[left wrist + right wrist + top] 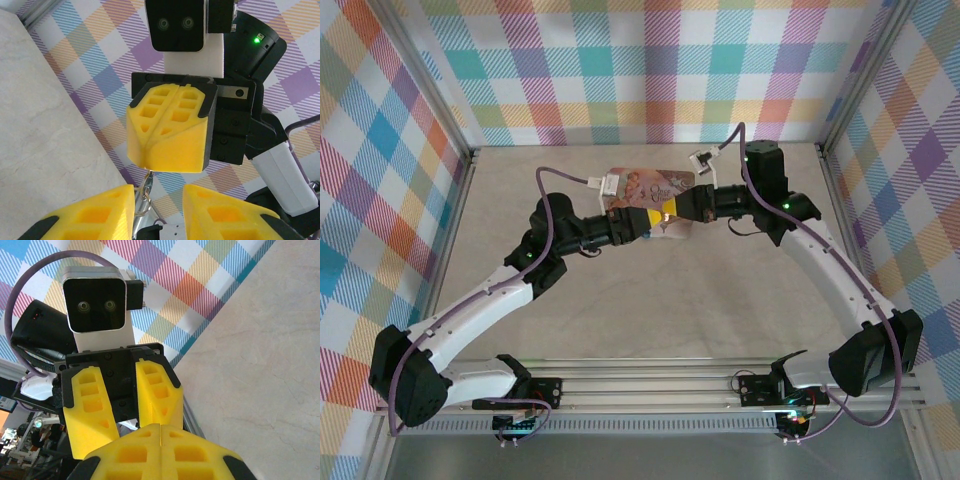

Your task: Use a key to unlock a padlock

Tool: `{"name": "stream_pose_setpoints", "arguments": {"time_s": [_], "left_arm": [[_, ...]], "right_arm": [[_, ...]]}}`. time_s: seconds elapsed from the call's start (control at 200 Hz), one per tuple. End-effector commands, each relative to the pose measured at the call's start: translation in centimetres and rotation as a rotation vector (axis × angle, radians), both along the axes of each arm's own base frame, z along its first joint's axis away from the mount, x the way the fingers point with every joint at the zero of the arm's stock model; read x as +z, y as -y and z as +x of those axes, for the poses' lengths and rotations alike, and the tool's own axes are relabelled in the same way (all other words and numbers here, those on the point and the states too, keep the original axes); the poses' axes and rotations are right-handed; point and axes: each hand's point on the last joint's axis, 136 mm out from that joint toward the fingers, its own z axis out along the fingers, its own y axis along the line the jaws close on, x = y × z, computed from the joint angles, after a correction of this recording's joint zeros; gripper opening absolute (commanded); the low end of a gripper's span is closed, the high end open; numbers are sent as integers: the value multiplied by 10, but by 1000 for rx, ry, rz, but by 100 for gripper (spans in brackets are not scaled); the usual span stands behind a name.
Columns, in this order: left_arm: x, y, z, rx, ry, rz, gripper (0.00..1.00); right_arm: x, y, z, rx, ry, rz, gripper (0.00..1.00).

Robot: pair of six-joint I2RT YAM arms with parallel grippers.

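The key is hidden from you; I judge it sits inside the pressed-together fingers of the right gripper [167, 162], because a thin shiny metal ring [145, 194] hangs from their tip into the gap of the left gripper [159, 200], whose fingers stand apart. I cannot pick out the padlock. If the left fingers close on the loose ring, it can twist and pull the key from the grip. The fingers are yellow blocky wedges with square holes, above a pink printed tin [655, 185] and a pale matte table [650, 310].
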Motion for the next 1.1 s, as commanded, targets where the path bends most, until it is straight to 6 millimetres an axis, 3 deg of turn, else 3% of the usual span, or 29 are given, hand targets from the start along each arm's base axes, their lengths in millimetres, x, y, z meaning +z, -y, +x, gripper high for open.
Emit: {"name": "stream_pose_setpoints", "arguments": {"time_s": [0.0,0.475,0.71,0.83,1.04,1.095], "left_arm": [[10,6,-4,-28,23,-27,30],[5,14,-2,-53,-2,-19,28],[9,15,0,-49,0,-33,18],[9,15,2,-42,1,-37,0],[-1,8,2,-1,9,-2,0],[-6,5,2,15,6,12,0]], "right_arm": [[8,2,-5,13,25,28,0],[6,2,-2,-4,22,27,0],[6,2,-3,6,14,33,0],[3,2,-3,3,5,33,0],[-4,3,1,-32,-15,17,2],[-6,3,3,-39,-22,13,11]]}}
